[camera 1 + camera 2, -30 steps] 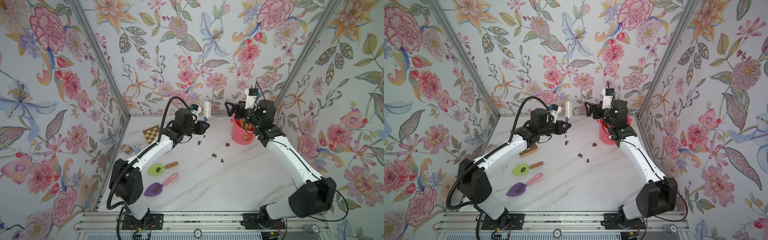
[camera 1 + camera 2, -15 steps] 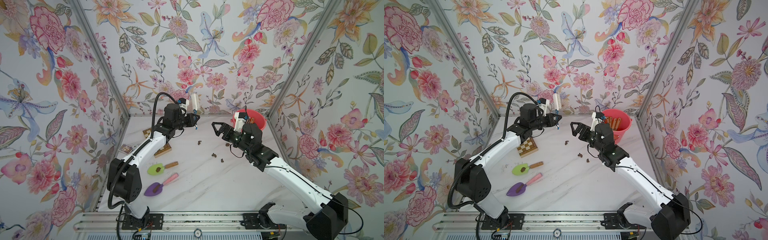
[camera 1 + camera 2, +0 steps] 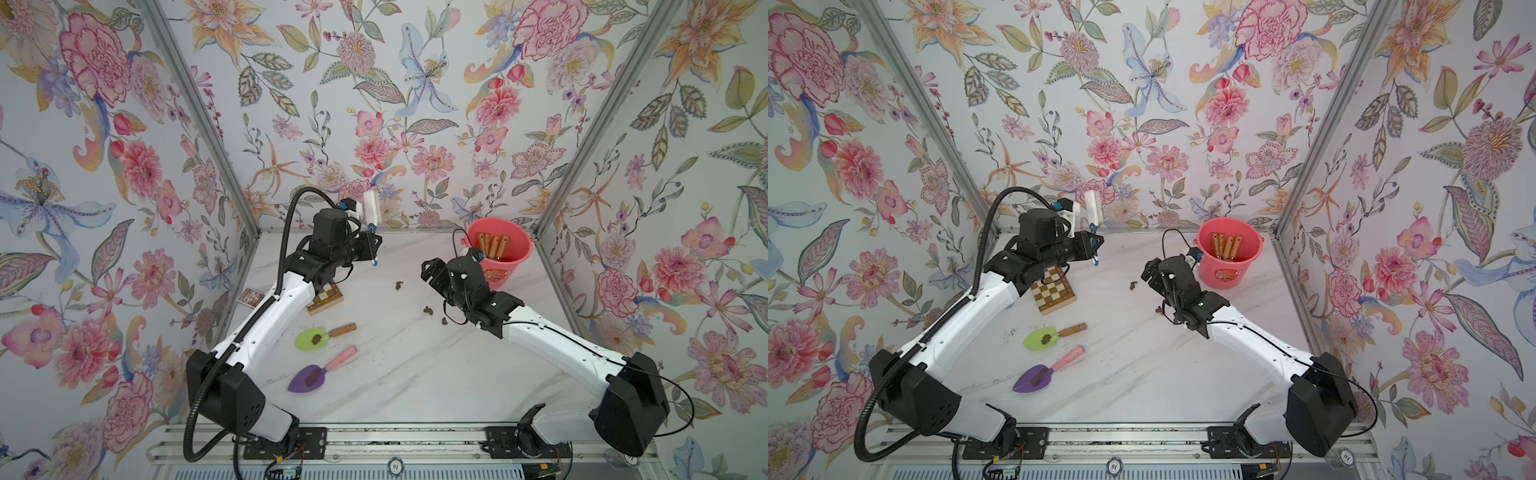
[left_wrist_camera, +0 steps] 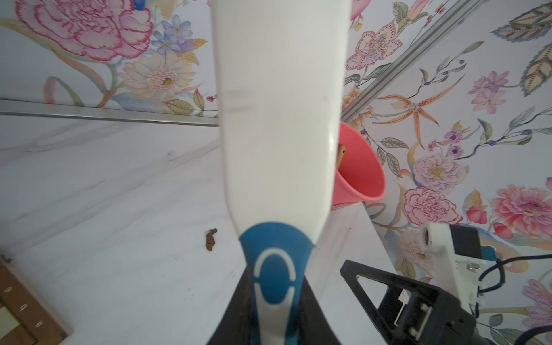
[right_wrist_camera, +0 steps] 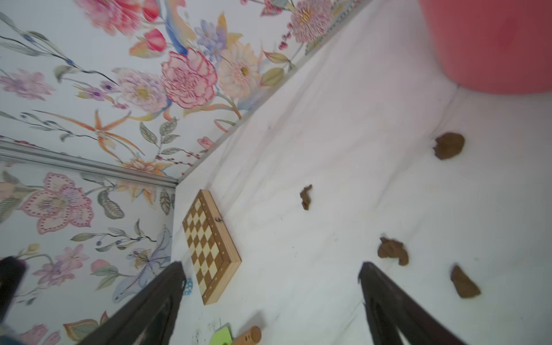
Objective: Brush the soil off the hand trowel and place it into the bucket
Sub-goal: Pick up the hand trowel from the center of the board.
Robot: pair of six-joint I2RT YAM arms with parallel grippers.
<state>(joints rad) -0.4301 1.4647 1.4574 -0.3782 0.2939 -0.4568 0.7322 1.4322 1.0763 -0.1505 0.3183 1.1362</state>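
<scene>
A green hand trowel point(image 3: 316, 337) point(image 3: 1042, 337) with a wooden handle lies on the marble table, a lump of soil point(image 3: 318, 339) on its blade. Nearer the front lies a purple, pink-handled hand trowel point(image 3: 311, 377), also soiled. The bucket point(image 3: 517, 259) point(image 3: 1221, 274) stands at the back right with several wooden handles inside. My left gripper point(image 3: 374, 245) point(image 4: 276, 313) is shut on a white and blue brush point(image 3: 370, 208) point(image 4: 277, 119), raised near the back wall. My right gripper point(image 3: 432, 270) point(image 5: 271, 265) hangs open and empty just left of the bucket.
Loose soil lumps point(image 3: 399, 285) point(image 3: 428, 310) point(image 5: 391, 250) lie on the table between the arms. A wooden chessboard point(image 3: 1054, 293) point(image 5: 209, 245) lies under the left arm and a small card point(image 3: 251, 297) sits by the left wall. Walls close in three sides.
My right gripper has left the bucket's rim, swung left and come down over the table. The left gripper carried the brush to the left and slightly up.
</scene>
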